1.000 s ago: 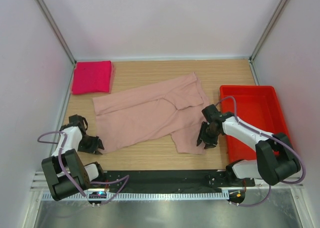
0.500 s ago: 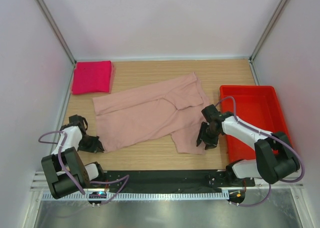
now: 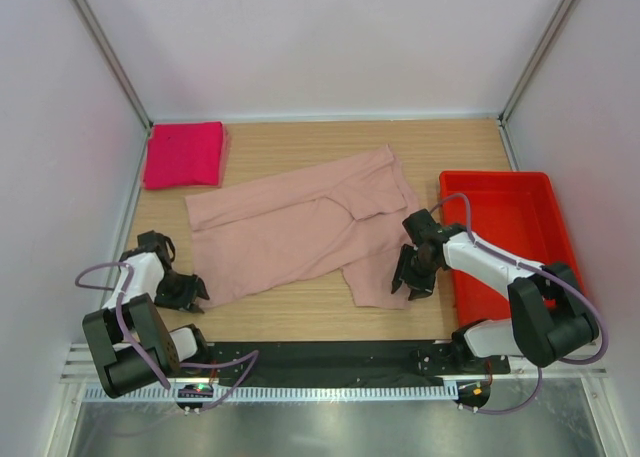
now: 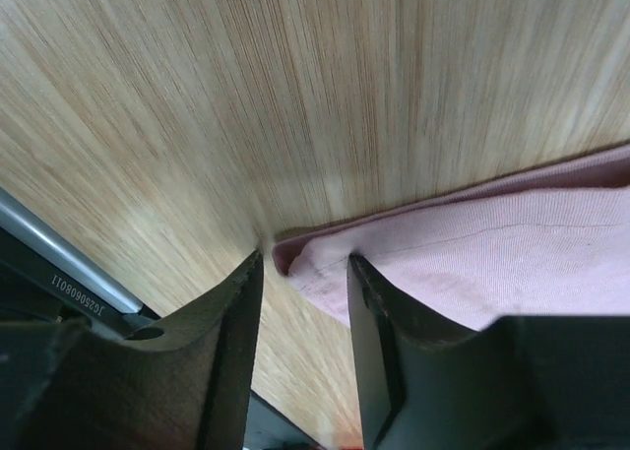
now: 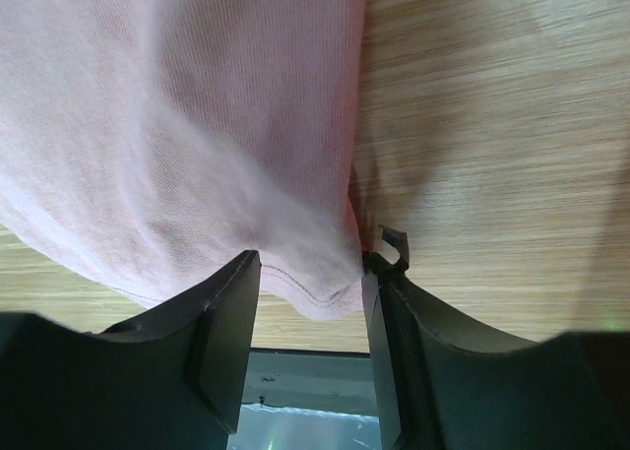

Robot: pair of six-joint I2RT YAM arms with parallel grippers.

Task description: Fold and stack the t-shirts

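The pale pink t-shirt (image 3: 290, 227) lies spread flat across the middle of the wooden table. The magenta t-shirt (image 3: 184, 154) sits folded at the back left corner. My left gripper (image 3: 198, 294) is low at the pale shirt's near left corner. In the left wrist view my left gripper (image 4: 303, 273) is open, and the shirt corner (image 4: 325, 258) lies between the fingertips. My right gripper (image 3: 410, 282) is at the shirt's near right flap. In the right wrist view my right gripper (image 5: 308, 283) is open, with the shirt hem (image 5: 315, 283) between the jaws and touching the right finger (image 5: 389, 322).
A red plastic bin (image 3: 495, 177) stands at the right, just beyond my right arm. White walls close in the table on three sides. A black rail (image 3: 320, 357) runs along the near edge. Bare wood (image 3: 300, 307) lies between the two grippers.
My left gripper's jaws closed at the shirt corner and have spread apart again. The right gripper has stayed in place at the flap. The shirts have not moved.
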